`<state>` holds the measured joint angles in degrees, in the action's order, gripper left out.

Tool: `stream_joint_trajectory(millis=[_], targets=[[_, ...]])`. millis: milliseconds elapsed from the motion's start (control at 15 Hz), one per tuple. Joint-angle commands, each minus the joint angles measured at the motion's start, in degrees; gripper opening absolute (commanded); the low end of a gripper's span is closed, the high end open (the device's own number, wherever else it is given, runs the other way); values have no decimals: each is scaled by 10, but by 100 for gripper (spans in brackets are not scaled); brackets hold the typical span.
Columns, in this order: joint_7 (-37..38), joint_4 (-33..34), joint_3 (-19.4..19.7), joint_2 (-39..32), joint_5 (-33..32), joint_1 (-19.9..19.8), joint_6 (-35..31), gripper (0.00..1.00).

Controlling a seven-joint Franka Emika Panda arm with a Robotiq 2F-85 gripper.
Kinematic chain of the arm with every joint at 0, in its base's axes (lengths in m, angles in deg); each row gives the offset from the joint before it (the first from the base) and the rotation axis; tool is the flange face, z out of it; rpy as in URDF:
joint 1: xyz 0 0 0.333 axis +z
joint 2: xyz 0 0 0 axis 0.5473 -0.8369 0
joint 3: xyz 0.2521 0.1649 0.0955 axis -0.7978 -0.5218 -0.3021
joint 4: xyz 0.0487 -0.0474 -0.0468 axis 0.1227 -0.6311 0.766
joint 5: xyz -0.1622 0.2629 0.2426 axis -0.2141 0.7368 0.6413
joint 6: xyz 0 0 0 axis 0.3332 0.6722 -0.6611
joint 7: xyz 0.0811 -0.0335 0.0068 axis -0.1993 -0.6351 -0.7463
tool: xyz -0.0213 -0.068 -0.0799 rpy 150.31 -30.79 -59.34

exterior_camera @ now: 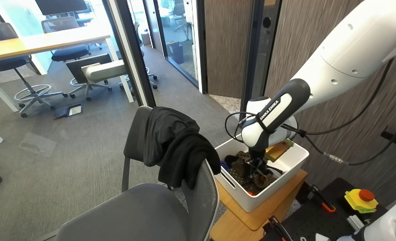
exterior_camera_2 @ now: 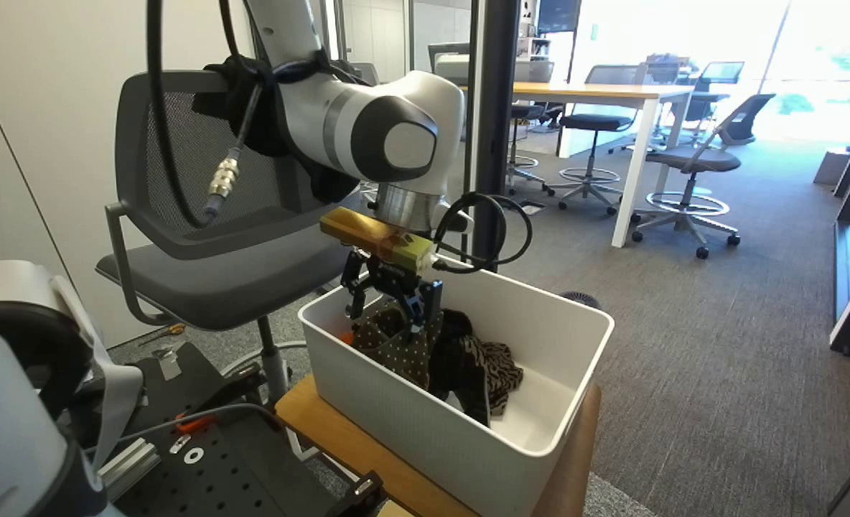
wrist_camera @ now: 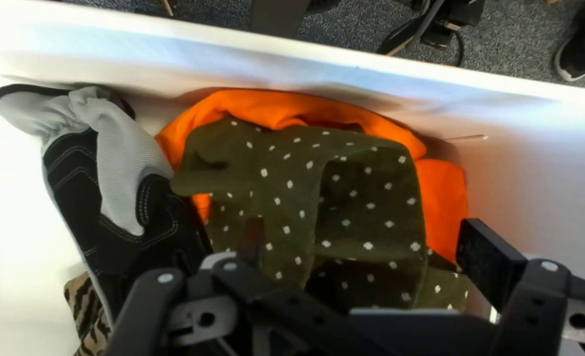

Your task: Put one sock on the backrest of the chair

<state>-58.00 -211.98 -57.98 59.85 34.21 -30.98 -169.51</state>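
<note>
The sock (wrist_camera: 282,198), dark olive with pale dots, lies crumpled in a white bin. It also shows in both exterior views (exterior_camera: 238,176) (exterior_camera_2: 405,355). My gripper (wrist_camera: 361,242) is open and points down into the bin over the sock, as both exterior views show (exterior_camera_2: 388,321) (exterior_camera: 254,171). One finger is over the sock's left part and the other is past its right side. I cannot tell whether they touch it. The chair's grey mesh backrest (exterior_camera: 203,197) stands beside the bin, with its top partly covered by a black garment (exterior_camera: 181,144). It also shows in an exterior view (exterior_camera_2: 181,136), partly behind the arm.
The white bin (exterior_camera_2: 425,431) stands on a wooden stand (exterior_camera_2: 324,420). An orange item (wrist_camera: 440,202) lies under the sock. A black and grey glove (wrist_camera: 119,163) and a tiger-striped cloth (wrist_camera: 87,316) lie beside it. The bin's high wall (wrist_camera: 322,59) runs close to the gripper.
</note>
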Motion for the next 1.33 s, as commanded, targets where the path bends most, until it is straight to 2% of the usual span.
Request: stream_joint_trajectory(millis=[0,267,733,800,867,933,1000,1267], targets=[[-12,1,-6,-24,4,-13,-31,100],[13,4,6,-50,-22,-13,-55,100],[6,5,8,-71,-21,-35,-74,100],[2,4,7,-71,-19,-40,-77,75],[1,4,7,-70,-18,-44,-77,74],[1,5,7,-70,-18,-47,-77,68],[1,6,7,-69,-17,-50,-73,58],[0,8,6,-69,-16,-58,-69,28]])
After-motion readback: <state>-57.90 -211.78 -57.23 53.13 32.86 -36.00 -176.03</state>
